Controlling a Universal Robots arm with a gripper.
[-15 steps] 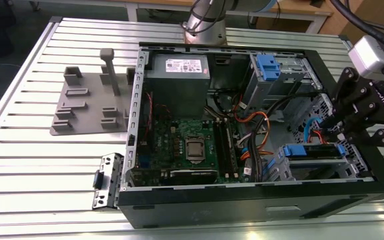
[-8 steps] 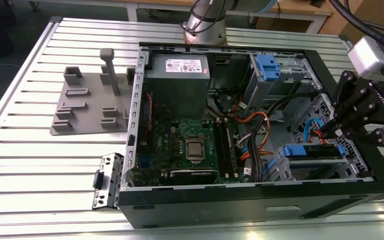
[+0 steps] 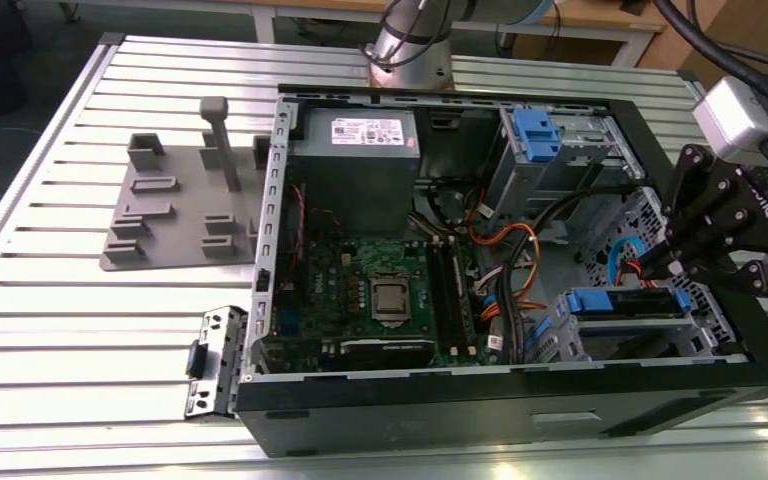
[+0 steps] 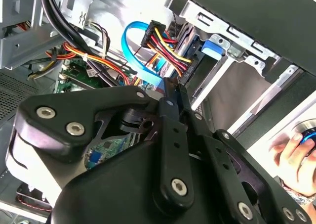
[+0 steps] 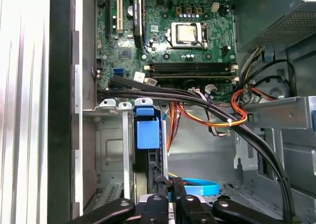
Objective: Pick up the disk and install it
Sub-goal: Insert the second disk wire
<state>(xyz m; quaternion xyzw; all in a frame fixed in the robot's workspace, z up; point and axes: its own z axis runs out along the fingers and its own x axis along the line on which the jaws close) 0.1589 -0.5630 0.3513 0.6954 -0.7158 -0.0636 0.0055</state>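
1. Black gripper [image 5: 170, 197] linkages are seen closest in both wrist views, with the jaws drawn narrow against the edge of the disk [image 5: 147, 135].
2. Disk is shown upright in its bay, blue carrier outward, inside the computer case [image 3: 518, 400].
3. Seating is judged best by a straight push along the bay rails, clear of the cables [image 5: 207, 103].

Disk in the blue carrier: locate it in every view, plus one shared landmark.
Exterior view: disk inside the case, beside the gripper.
First wrist view: disk on edge in the metal bay.
Second wrist view: its blue edge beside the plugged connector.
Shared landmark: the light-blue cable.
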